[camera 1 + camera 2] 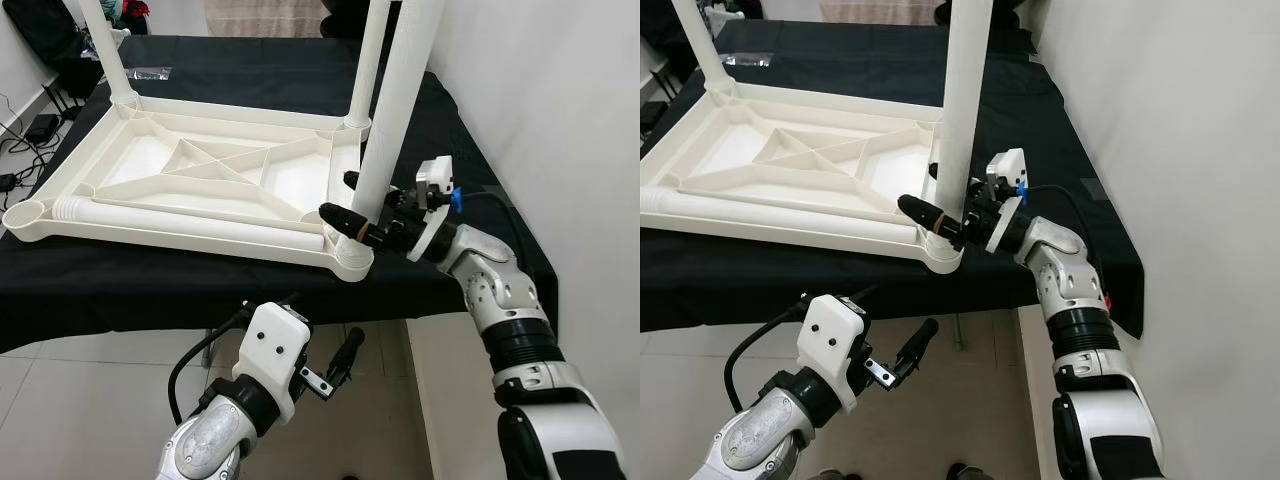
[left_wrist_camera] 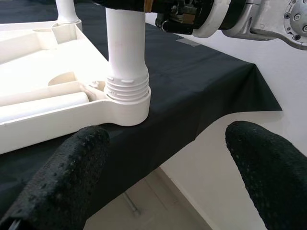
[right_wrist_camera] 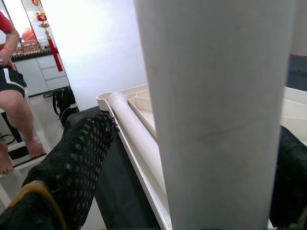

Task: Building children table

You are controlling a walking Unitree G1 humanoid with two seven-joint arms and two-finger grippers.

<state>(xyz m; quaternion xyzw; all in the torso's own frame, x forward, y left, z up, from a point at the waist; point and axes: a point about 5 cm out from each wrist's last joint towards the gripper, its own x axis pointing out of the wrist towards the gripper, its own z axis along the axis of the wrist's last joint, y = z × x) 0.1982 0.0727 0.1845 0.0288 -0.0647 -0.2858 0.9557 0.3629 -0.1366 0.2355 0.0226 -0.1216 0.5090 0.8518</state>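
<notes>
A white plastic children's table top (image 1: 150, 155) lies upside down on a black-covered table. Two legs stand in its far corners (image 1: 110, 50) (image 1: 370, 60). A third leg (image 1: 395, 90) stands in the near right corner socket (image 1: 352, 258), its threaded base (image 2: 125, 88) seated in the socket. My right gripper (image 1: 350, 198) is open around this leg just above the socket, one black finger on each side. A loose leg (image 1: 190, 222) lies along the top's near edge. My left gripper (image 2: 163, 167) hangs open below the table's front edge, apart from everything.
The black cloth (image 1: 150, 290) drapes over the front edge above a tiled floor. A white wall (image 1: 560, 100) runs close on the right. Cables (image 1: 20, 140) lie on the floor at left. A clear plastic bag (image 1: 150, 72) rests at the back. A person's legs (image 3: 14, 110) are in the right wrist view.
</notes>
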